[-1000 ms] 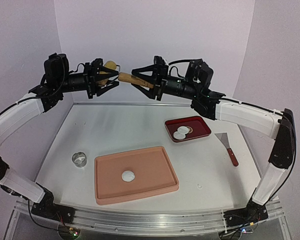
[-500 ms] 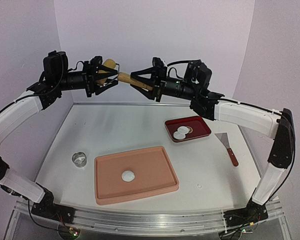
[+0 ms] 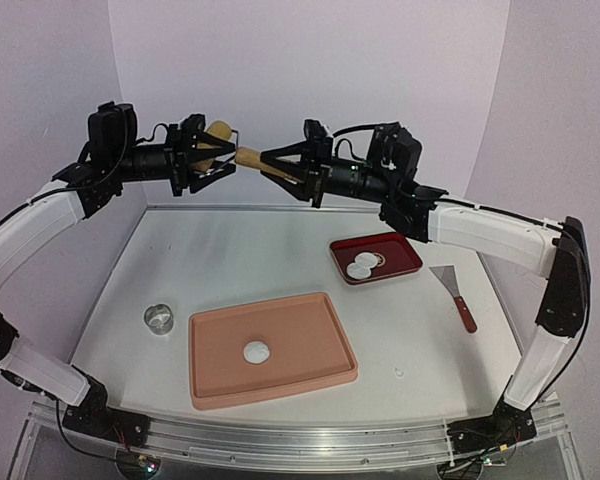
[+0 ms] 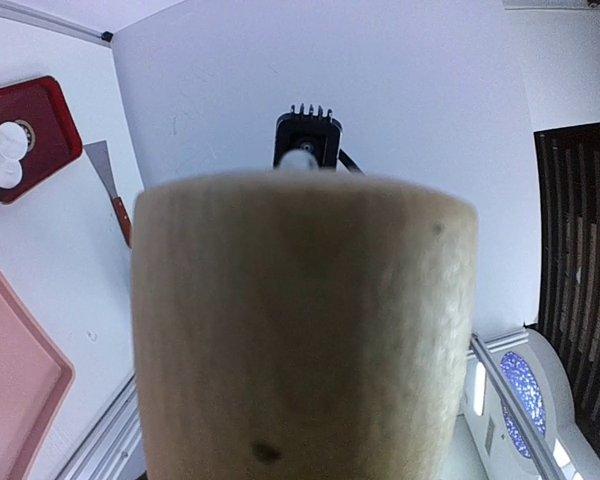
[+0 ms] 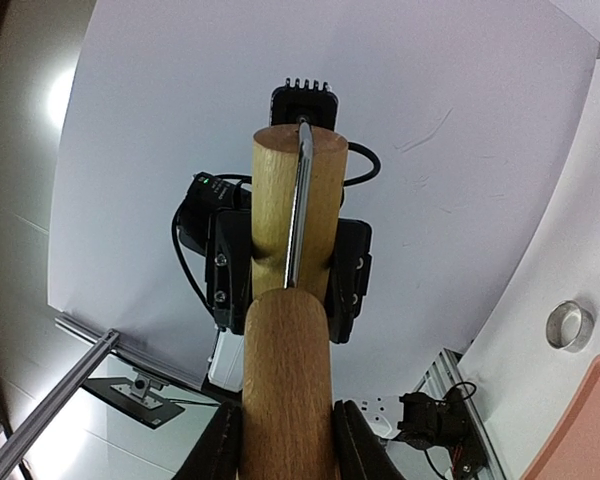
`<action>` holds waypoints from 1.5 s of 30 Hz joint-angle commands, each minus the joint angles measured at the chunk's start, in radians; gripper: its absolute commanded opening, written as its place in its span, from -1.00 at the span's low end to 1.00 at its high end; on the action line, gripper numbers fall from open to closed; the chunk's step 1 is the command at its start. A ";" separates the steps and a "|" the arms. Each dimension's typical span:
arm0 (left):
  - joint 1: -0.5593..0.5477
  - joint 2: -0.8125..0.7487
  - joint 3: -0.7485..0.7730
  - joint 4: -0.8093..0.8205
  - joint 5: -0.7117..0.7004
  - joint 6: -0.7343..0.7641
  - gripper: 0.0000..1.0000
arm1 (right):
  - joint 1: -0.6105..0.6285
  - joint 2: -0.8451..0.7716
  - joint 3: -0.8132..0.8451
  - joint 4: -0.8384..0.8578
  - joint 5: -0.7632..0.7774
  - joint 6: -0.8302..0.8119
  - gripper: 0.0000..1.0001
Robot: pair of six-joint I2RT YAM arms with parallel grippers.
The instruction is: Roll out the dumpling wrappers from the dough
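Left gripper (image 3: 220, 152): clamped on the thick end of the rolling pin (image 3: 248, 156), held high above the far side of the table (image 3: 230, 250).
Right gripper (image 3: 272, 163): set on the pin's other end, a finger (image 5: 218, 445) pressed to each side of the wood in the right wrist view.
Step in hand: the pin hung level between both arms, well above the work; no rolling had begun.
Next move: probably bring the pin down together over the pink tray (image 3: 310, 352), keep it level, and land it on the dough, not beside it.
Pink tray: the largest item, lying near the front edge and bare except for the dough.
Red tray (image 3: 402, 254): smaller, right of centre.
Scraper (image 3: 453, 287): flat on the table, right of the red tray.
Ring cutter (image 3: 160, 319): upright, just left of the pink tray.
Dough (image 3: 257, 351): a small white blob near the pink tray's middle, rounded and not yet flattened.
Dumpling wrappers (image 3: 361, 266): two thin white discs, overlapping in the red tray.
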 commanded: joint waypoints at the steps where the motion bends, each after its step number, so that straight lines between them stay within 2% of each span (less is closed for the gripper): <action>1: -0.004 -0.016 0.051 -0.068 -0.003 0.084 0.19 | 0.007 -0.049 -0.041 0.001 0.051 -0.029 -1.00; 2: -0.003 -0.031 0.047 -0.133 -0.028 0.124 0.44 | 0.008 -0.074 -0.058 -0.084 0.100 -0.065 -1.00; 4: -0.003 -0.058 0.022 -0.208 -0.079 0.182 0.67 | 0.008 -0.137 -0.076 -0.250 0.209 -0.140 -1.00; 6: -0.003 -0.085 -0.011 -0.286 -0.112 0.218 0.79 | 0.008 -0.183 -0.100 -0.413 0.311 -0.172 -1.00; 8: -0.003 -0.129 -0.070 -0.396 -0.176 0.280 0.86 | 0.008 -0.244 -0.114 -0.592 0.445 -0.223 -1.00; 13: -0.004 -0.199 -0.156 -0.644 -0.386 0.395 0.87 | 0.007 -0.230 -0.081 -0.820 0.425 -0.287 -1.00; 16: -0.005 -0.214 -0.201 -0.810 -0.557 0.460 0.82 | 0.014 -0.184 -0.078 -0.923 0.355 -0.309 -1.00; 19: -0.005 -0.221 -0.293 -0.868 -0.654 0.501 0.76 | 0.036 -0.143 -0.053 -1.055 0.340 -0.361 -1.00; 24: -0.017 -0.227 -0.453 -0.826 -0.660 0.498 0.60 | 0.081 -0.067 0.017 -1.208 0.316 -0.455 -1.00; 31: -0.045 -0.147 -0.612 -0.739 -0.662 0.492 0.37 | 0.162 0.045 0.115 -1.249 0.272 -0.507 -1.00; 40: -0.069 0.053 -0.624 -0.638 -0.654 0.508 0.11 | 0.191 0.166 0.222 -1.270 0.236 -0.502 -1.00; 45: -0.078 0.107 -0.600 -0.634 -0.690 0.511 -0.04 | 0.190 0.200 0.248 -1.291 0.251 -0.519 -1.00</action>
